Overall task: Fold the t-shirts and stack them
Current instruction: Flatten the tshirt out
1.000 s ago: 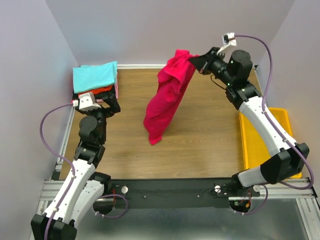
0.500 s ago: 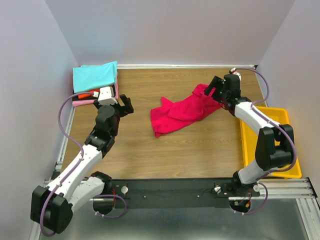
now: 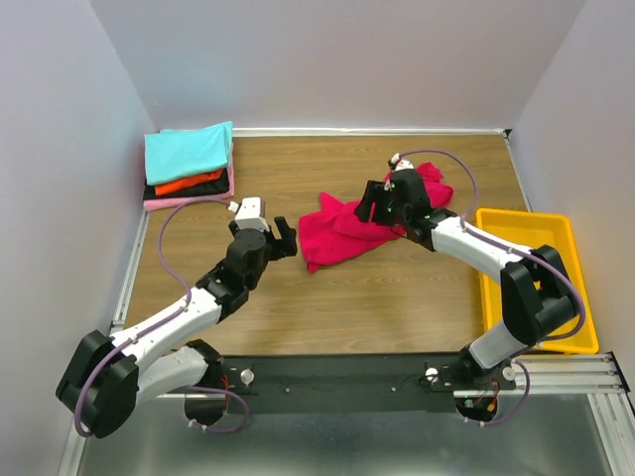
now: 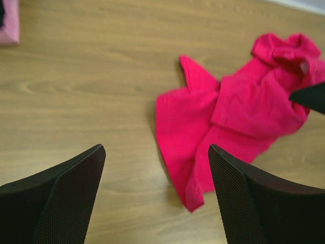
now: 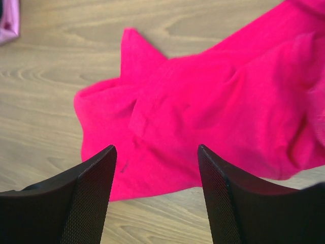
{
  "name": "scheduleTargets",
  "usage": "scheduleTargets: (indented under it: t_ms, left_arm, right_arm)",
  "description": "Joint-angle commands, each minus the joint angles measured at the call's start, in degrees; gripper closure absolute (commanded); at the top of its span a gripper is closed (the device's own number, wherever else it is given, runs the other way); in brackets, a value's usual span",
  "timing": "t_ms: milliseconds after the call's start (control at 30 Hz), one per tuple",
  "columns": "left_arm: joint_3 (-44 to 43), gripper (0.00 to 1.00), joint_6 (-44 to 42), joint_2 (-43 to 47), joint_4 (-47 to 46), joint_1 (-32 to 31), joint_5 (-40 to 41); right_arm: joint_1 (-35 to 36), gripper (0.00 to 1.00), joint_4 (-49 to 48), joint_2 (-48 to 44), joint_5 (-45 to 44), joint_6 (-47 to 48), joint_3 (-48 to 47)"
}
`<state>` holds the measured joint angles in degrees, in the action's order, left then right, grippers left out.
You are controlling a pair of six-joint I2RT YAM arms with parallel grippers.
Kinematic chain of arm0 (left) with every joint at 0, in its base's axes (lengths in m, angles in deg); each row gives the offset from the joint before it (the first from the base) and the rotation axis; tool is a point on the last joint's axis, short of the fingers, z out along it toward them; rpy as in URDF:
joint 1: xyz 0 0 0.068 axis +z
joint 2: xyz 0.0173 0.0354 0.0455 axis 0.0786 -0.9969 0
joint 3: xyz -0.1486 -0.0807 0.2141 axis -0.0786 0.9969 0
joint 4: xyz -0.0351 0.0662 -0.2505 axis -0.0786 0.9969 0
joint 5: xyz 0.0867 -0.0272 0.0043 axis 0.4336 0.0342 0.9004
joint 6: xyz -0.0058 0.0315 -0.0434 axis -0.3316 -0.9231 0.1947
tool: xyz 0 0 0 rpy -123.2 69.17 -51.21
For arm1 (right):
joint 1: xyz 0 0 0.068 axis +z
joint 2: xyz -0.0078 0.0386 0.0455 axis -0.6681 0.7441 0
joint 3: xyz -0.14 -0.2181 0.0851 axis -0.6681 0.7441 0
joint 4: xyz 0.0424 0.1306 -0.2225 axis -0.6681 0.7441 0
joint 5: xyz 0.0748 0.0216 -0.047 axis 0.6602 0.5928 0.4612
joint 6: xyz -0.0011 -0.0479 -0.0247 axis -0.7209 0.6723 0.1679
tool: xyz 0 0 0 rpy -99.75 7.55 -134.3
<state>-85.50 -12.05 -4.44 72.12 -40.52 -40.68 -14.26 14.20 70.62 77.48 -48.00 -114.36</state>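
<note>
Dropped from the right claw [image 3: 369, 206], the red shirt [image 3: 342, 230] no longer hangs in the air as it did a second ago; it now lies crumpled on the desk [image 3: 298, 307] around the middle, stretching from near-left to far-right. Since then the right arm has come down low and swung left, and its claw now stands over the right half of the shirt. Its wrist view shows the fingers [image 5: 91, 193] apart above the cloth [image 5: 218, 112], nothing gripped between them. Meanwhile the left arm has left the stack and reached toward the middle, so the left claw [image 3: 286, 238] sits just left of the shirt's near-left end. Its fingers [image 4: 66, 193] are spread wide over bare wood, with the shirt [image 4: 233, 117] ahead and to the right, and they hold nothing. At the far left corner sits the stack of folded shirts: cyan [image 3: 189, 151] on top, orange-red [image 3: 189, 183] under it, then black [image 3: 203, 190], and pink [image 3: 159, 204] at the bottom. A yellow bin [image 3: 493, 288] rests along the right edge, well apart from the red shirt.
</note>
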Motion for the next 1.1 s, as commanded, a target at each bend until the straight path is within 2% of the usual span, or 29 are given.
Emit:
scheduleTargets:
  t_ms: [0, 167, 400, 600, 700, 800, 900, 1000, 1033, 1067]
  left_arm:
    - [3.91, 0.13, 5.73, -0.61, -4.83, -3.0, -3.81]
    - [6.73, 0.17, 7.94, -3.76, -8.89, -6.61, -9.0]
    - [6.65, 0.25, 8.47, -8.6, -10.12, -7.94, -9.1]
    - [5.16, 0.26, 8.21, -12.91, -10.82, -8.11, -7.69]
    - [4.28, 0.34, 7.68, -14.4, -11.7, -8.2, -6.99]
    - [3.14, 0.37, 7.07, -16.15, -12.4, -8.2, -7.25]
    - [2.34, 0.46, 6.36, -17.92, -13.28, -8.2, -7.86]
    - [1.9, 0.62, 5.84, -19.67, -13.72, -8.29, -8.22]
    - [1.73, 0.72, 5.57, -20.38, -13.9, -8.29, -8.48]
    - [1.46, 0.77, 5.48, -20.73, -13.9, -8.29, -8.66]
  right_arm:
    - [0.82, 0.29, -0.64, 3.56, 1.25, 0.35, -0.84]
    - [0.9, 0.3, -0.64, 5.14, 1.25, 0.08, -1.11]
    - [0.9, 0.3, -0.64, 5.84, 3.1, -0.09, -0.93]
    - [0.9, 0.3, -2.23, 6.81, 3.89, -0.09, -1.02]
    - [0.9, 0.3, -2.58, 7.08, 4.07, -0.18, -0.93]
    - [0.99, 0.3, -2.75, 7.78, 4.59, -0.18, -1.1]
    - [1.17, 0.3, -2.75, 8.22, 5.03, -0.09, -1.54]
    - [2.13, 0.31, -2.75, 9.09, 4.68, 0.52, -2.33]
    - [2.4, 0.31, -2.75, 10.05, 4.68, 1.05, -3.03]
    - [2.92, 0.31, -2.66, 10.5, 4.68, 1.14, -3.39]
